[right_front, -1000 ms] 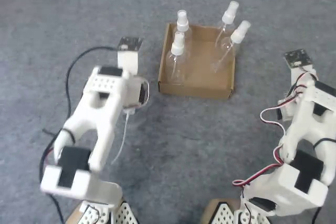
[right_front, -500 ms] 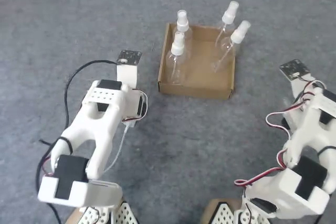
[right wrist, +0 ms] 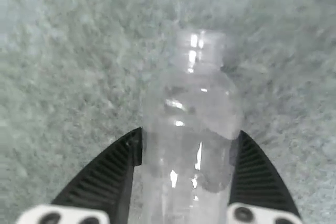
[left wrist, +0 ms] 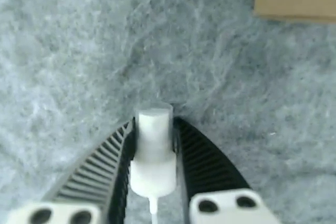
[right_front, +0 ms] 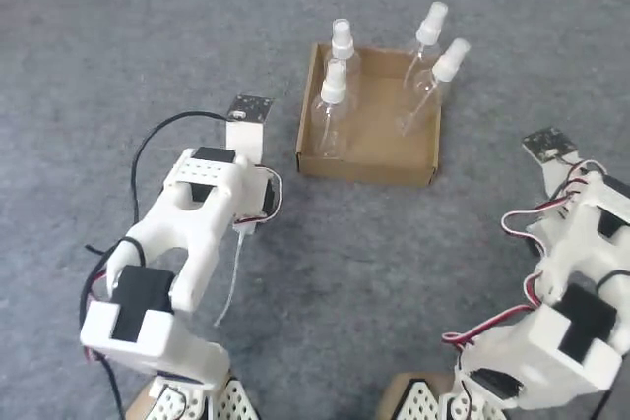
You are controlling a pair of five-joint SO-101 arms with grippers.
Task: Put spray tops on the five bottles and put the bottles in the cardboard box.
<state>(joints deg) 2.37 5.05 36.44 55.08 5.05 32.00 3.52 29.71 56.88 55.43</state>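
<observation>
Left gripper [left wrist: 153,127] pinches a small white plastic spray top [left wrist: 153,161] — light, rigid. Centre, a brown cardboard box [right_front: 366,170] holds four capped bottles [right_front: 332,110]. Right gripper's open jaws straddle an open-necked clear plastic bottle [right wrist: 200,87] at its body — likely light, slick, squashable; grip gently there.

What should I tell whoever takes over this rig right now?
Left tool: shut on a spray top.
Right tool: open around the fifth bottle, whose neck is bare.
Cardboard box: holds four topped bottles, some leaning.
Done: four bottles topped and boxed.
Left: fit the held spray top onto the fifth bottle, then set that bottle in the cardboard box.
</observation>
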